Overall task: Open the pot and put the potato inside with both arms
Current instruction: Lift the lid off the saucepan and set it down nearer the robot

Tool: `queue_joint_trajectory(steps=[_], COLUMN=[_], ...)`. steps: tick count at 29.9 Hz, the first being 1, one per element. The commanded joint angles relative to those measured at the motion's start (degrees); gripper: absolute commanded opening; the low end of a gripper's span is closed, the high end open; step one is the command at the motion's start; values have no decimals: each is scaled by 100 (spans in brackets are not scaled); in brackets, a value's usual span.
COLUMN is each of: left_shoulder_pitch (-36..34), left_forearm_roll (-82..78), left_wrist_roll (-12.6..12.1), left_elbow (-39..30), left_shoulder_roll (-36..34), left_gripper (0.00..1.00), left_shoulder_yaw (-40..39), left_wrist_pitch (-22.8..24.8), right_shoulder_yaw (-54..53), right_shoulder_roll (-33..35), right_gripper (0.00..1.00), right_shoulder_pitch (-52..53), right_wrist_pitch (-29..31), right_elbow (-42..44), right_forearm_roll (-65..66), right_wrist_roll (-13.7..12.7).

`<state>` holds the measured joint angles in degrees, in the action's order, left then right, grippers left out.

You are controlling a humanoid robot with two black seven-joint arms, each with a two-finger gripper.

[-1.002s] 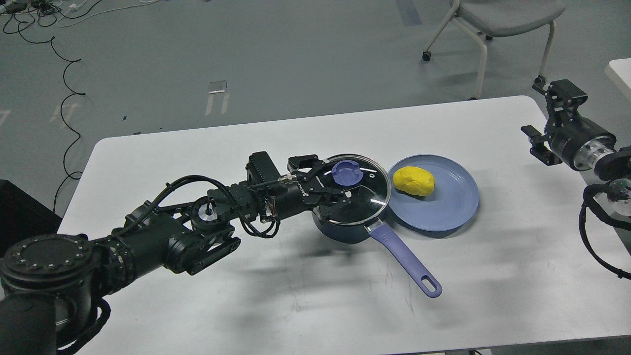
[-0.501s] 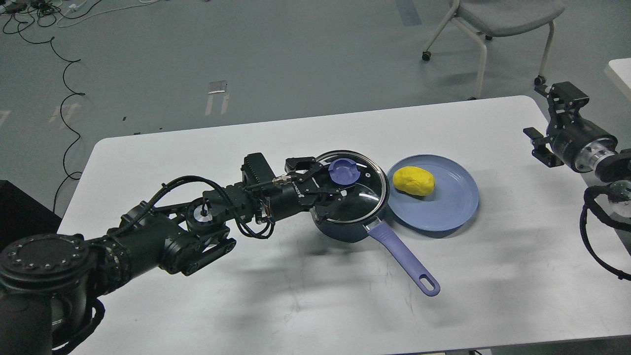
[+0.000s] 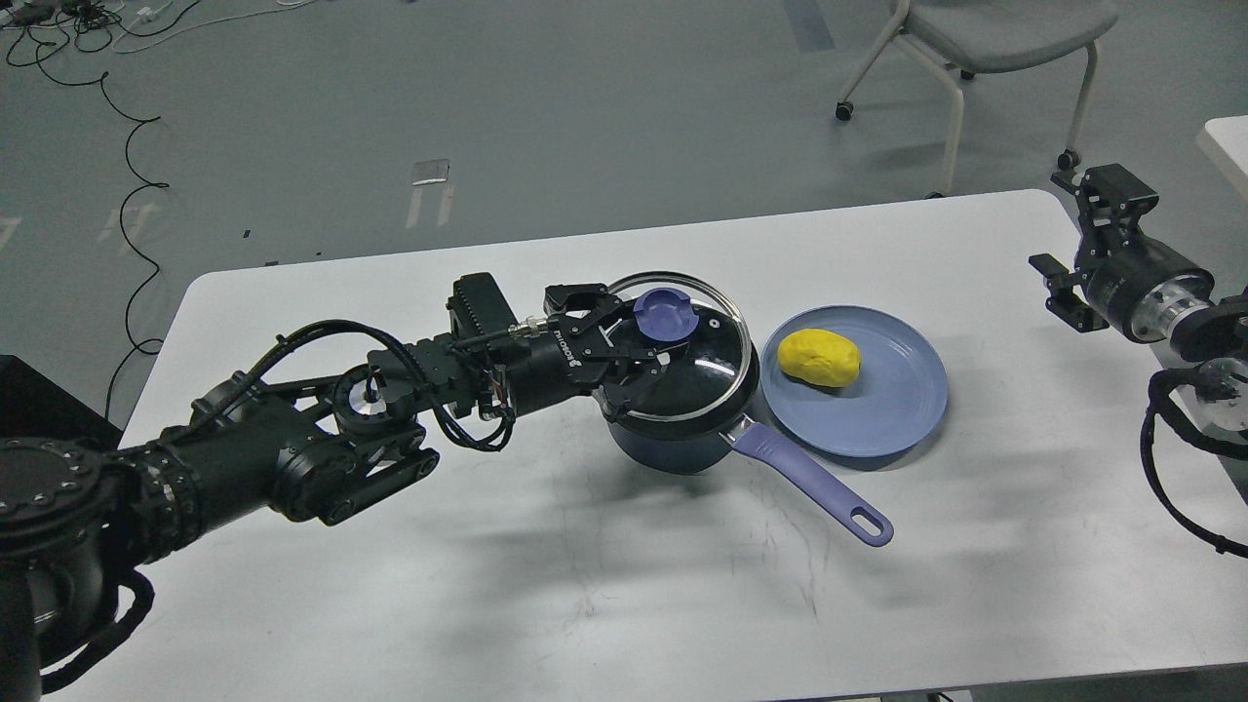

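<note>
The dark navy pot [image 3: 673, 444] stands mid-table, its lavender handle [image 3: 809, 480] pointing front-right. The round glass lid [image 3: 707, 375] sits tilted over the pot, its far edge raised, its near edge at the rim. My left gripper [image 3: 655, 336] comes in from the left and is shut on the lid's purple knob [image 3: 663, 314]. The yellow potato [image 3: 819, 357] lies on the light-blue plate [image 3: 892, 419] just right of the pot. My right gripper [image 3: 1077, 234] hangs open and empty above the table's right edge, well right of the plate.
The white table [image 3: 585, 585] ends close behind the pot and right of the plate. A grey chair [image 3: 985, 39] stands on the floor beyond the far right corner. Cables [image 3: 127, 166] trail on the floor at the far left.
My left gripper has drawn back to the left and up with the lid, raising its far edge. The pot shifted left with it and its handle swung toward the right. The right gripper barely moved.
</note>
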<state>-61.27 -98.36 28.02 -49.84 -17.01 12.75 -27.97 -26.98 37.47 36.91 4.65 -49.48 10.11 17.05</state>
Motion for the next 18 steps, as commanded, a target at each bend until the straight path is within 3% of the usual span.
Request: queue_joint_trajectory(steps=[1, 8, 18], left_shoulder_pitch=[-69, -193, 167], left_forearm_roll=[132, 940, 1916], left_wrist_roll=[-2, -2, -2], left_elbow=[-87, -210, -210], left_shoulder_roll=[-162, -794, -1832], left_gripper=[26, 27, 28], left_shoulder_yaw=[-63, -63, -45], left_wrist_pitch=[-3, -3, 213], right_shoulder_yaw=[0, 0, 35], right_shoulder_roll=[-3, -12, -12], right_gripper=[99, 99, 99], right_shoulder_pitch=[0, 0, 0], right_wrist_pitch=[0, 18, 18], right_elbow=[26, 70, 79], right_forearm_roll=[-1, -1, 8], right_wrist_roll=[0, 0, 0])
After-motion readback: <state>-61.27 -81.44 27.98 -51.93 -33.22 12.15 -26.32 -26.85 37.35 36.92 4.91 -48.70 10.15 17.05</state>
